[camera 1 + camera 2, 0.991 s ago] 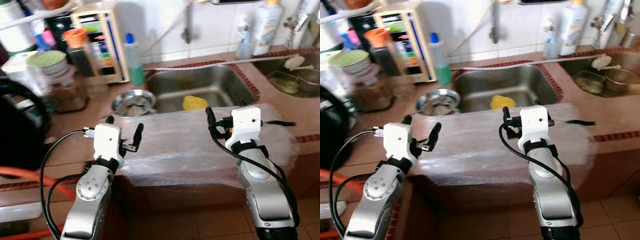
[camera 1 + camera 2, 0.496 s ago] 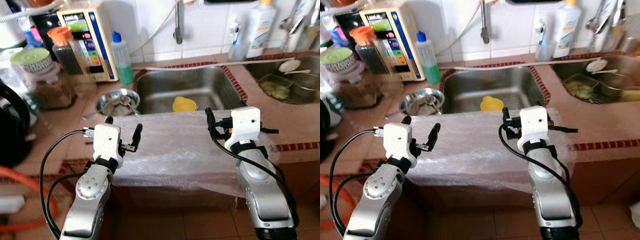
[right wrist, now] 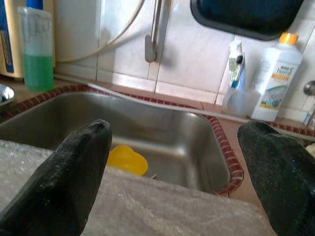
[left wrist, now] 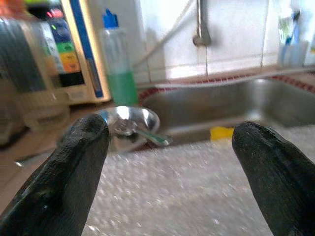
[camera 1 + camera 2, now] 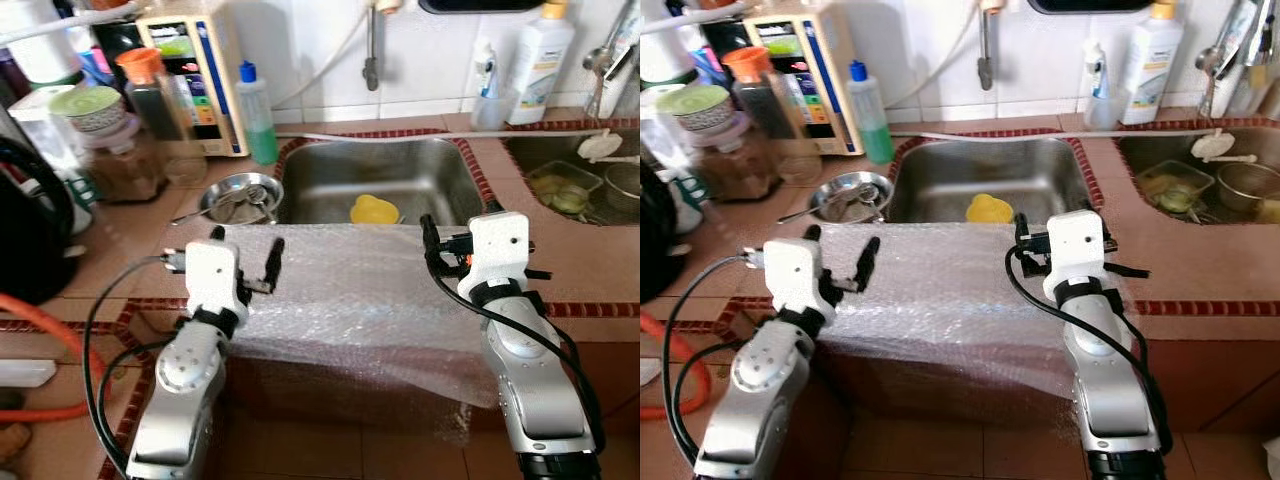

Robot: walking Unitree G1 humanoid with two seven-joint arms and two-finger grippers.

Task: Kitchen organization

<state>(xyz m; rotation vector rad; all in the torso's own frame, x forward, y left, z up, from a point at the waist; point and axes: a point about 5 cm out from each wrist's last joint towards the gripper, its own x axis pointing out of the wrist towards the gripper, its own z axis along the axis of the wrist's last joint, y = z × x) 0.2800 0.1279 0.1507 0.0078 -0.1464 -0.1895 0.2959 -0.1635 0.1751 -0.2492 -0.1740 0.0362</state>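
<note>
Terracotta-tiled counter (image 5: 120, 270) with a dark red mosaic border is seen along a white-tiled wall, and a sheet of bubble wrap (image 5: 350, 290) is draped over its front edge, hanging down toward the floor. Behind the wrap, at 12 o'clock, a steel sink (image 5: 385, 175) is set into the counter, and a yellow cup (image 5: 374, 209) lies in it near the front wall. Above the wrap's left end the left gripper (image 5: 243, 258) is held with its fingers (image 4: 69, 177) spread well apart, nothing between them. Over the wrap's right end the right gripper (image 5: 1060, 235) is held likewise, its fingers (image 3: 74, 172) wide apart and empty. At 11 o'clock from the wrap a steel bowl (image 5: 240, 197) with a spoon in it stands just beside the sink. Farther back a green soap bottle (image 5: 260, 115) and a water unit (image 5: 190, 75) are placed against the wall, with jars (image 5: 115, 150) to their left. At 2 o'clock a white bottle (image 5: 538, 60) stands by the wall, and a second sink (image 5: 585, 180) holds dishes.
</note>
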